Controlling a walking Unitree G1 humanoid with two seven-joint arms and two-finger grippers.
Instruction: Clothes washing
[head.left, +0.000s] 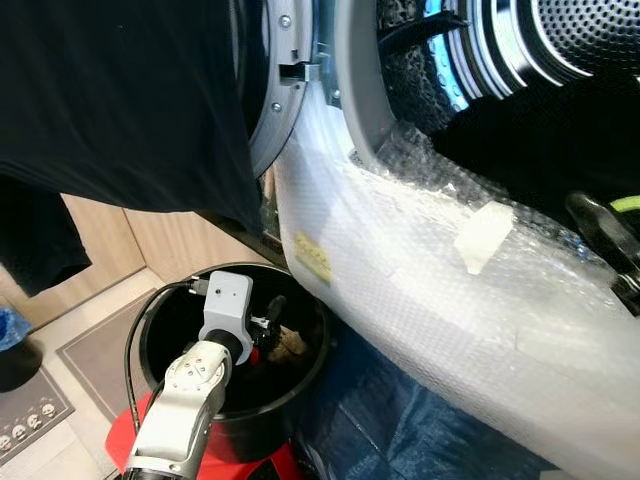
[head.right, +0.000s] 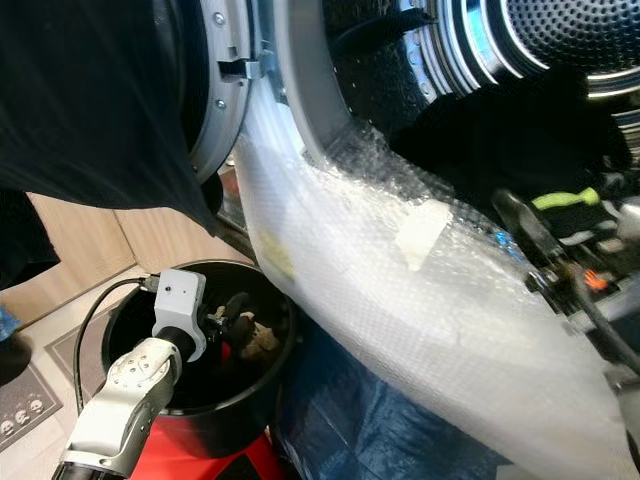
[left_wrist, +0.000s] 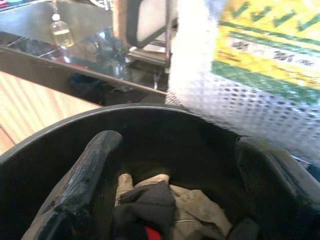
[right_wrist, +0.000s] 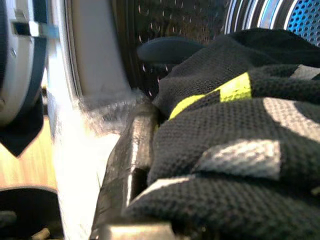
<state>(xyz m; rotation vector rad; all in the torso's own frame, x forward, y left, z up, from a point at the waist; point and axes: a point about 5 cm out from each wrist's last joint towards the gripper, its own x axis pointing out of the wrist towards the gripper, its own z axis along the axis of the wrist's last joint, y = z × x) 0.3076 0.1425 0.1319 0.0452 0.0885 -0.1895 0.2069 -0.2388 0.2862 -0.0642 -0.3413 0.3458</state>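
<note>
Black mesh garment, yellow stripe, any lettering on it seemingly unreadable

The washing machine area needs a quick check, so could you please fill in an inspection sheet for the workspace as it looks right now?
Surface: tiled floor beside wooden cabinet fronts.
Job's things: black bucket holding beige and dark clothes; washing machine drum open, dark clothing inside; black mesh garment with yellow stripe.
Clutter: bubble wrap draped over the drum's lip; blue cloth on the floor beneath.
Grippers: left gripper open, reaching into the bucket; right gripper at the drum mouth, shut on the mesh garment.
Cables: black cable looping to the left wrist.
Surroundings: dark garment hanging over the open door.
</note>
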